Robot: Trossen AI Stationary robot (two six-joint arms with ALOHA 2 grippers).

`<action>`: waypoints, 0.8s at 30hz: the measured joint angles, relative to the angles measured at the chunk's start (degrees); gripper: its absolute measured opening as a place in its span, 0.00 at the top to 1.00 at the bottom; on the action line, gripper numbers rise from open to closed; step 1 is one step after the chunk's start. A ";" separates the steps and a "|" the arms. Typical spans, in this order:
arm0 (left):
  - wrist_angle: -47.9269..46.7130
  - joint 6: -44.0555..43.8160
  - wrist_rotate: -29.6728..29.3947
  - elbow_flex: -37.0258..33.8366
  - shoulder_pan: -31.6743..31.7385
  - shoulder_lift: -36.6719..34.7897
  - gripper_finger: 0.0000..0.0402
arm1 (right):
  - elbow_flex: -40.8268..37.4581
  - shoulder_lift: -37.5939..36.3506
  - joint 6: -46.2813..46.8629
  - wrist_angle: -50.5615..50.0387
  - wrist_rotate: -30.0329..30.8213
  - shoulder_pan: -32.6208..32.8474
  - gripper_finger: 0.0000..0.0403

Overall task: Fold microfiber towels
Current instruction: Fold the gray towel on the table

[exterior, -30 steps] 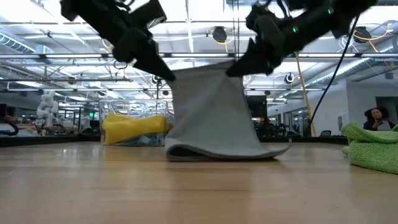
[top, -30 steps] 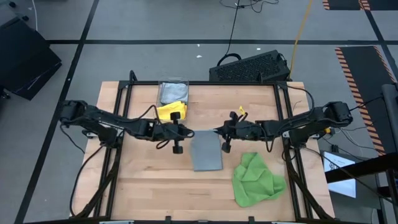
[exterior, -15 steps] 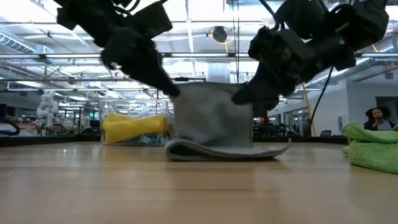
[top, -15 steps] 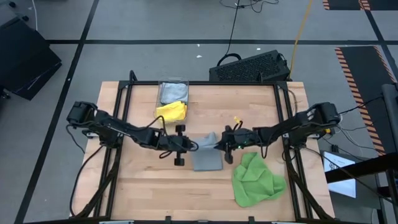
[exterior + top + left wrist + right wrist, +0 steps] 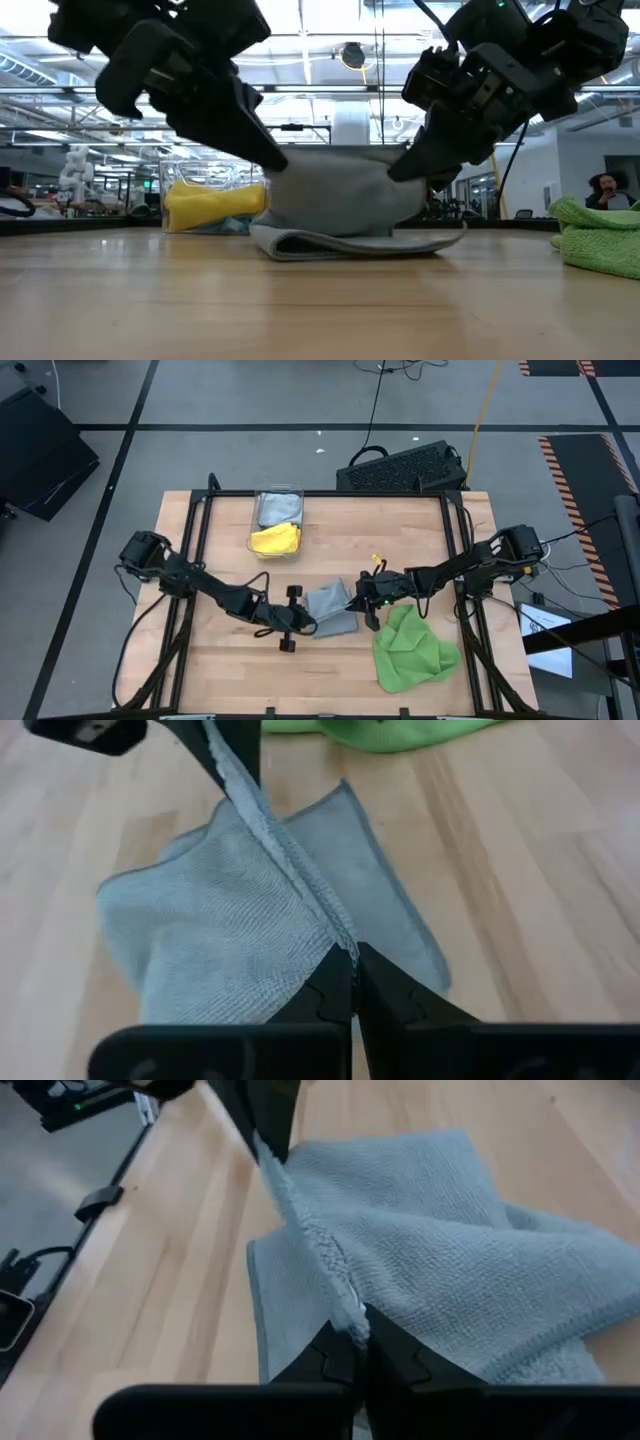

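A grey towel [image 5: 332, 610] lies in the middle of the table, its lower layer [image 5: 350, 241] flat on the wood and its upper part raised between my two grippers. My left gripper [image 5: 309, 624] is shut on the raised edge at the towel's left end. My right gripper [image 5: 353, 603] is shut on the same edge at the right end. A bright green towel [image 5: 410, 648] lies crumpled near the right front of the table. A yellow towel [image 5: 276, 540] hangs over the near rim of a clear bin [image 5: 262, 497]. My left gripper pinches the left end of the towel's raised edge [image 5: 343, 942] between its two fingers, slanting down from the table's left. The edge runs taut from there to the other gripper [image 5: 225, 760]. The rest of the towel sags to the table. My right gripper pinches the right end of the same edge [image 5: 349, 1316] between its two fingers, slanting down from the table's right. The hem stretches straight across to my left gripper [image 5: 265, 1125]. The cloth below the fingers drapes onto the layer on the table.
The clear bin at the far left also holds a greyish cloth [image 5: 280, 508]. A black case [image 5: 405, 468] lies on the floor beyond the table's far edge. Bare wood [image 5: 250, 670] stretches along the near edge left of the green towel.
Both grippers have gone down and toward the table's near edge, tipping further downward and staying shut on the towel's edge. The raised part of the grey towel has sunk from tall and upright to low, folding over the layer that stayed on the table.
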 joint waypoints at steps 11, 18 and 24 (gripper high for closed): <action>5.56 -2.81 0.45 0.00 -0.53 6.17 0.97 | 0.04 0.62 0.45 -2.02 -0.50 2.37 0.99; 5.28 -10.58 0.73 -0.02 -0.76 6.19 0.89 | 0.04 0.67 -0.32 -2.90 -4.13 3.63 0.83; 5.70 -16.60 1.75 0.08 -1.16 6.19 0.74 | 0.04 -1.66 -1.04 -6.60 -9.43 3.50 0.66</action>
